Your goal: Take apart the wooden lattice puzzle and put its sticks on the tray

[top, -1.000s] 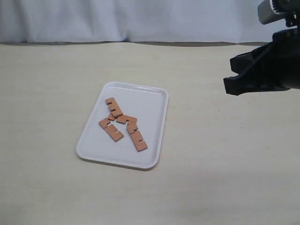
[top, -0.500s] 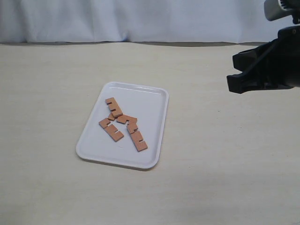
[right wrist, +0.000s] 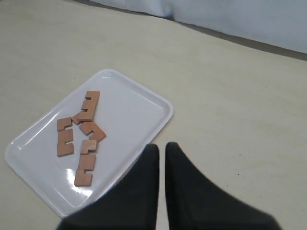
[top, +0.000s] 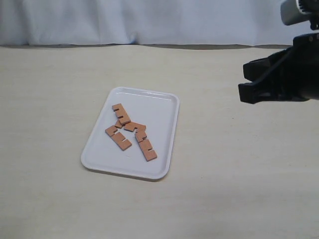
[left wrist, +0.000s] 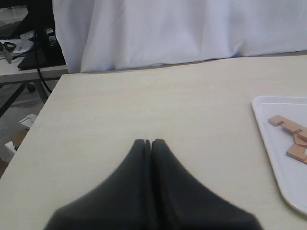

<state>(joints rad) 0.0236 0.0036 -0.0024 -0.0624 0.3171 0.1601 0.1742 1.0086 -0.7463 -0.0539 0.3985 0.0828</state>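
The white tray lies left of the table's middle, and its rim also shows in the left wrist view. Four notched orange-brown sticks lie loose and flat on it, some touching; no interlocked lattice puzzle shows. The right wrist view has the same sticks on the tray. My right gripper hovers high at the right, well clear of the tray. Its fingers stand nearly together with only a thin slit and hold nothing. My left gripper is shut and empty over bare table, left of the tray.
A white cloth hangs along the table's far edge. The table's left edge shows in the left wrist view, with cables and clutter beyond it.
The right gripper drifted slightly up and right, then came back a little left and down. The tray and sticks have not moved.
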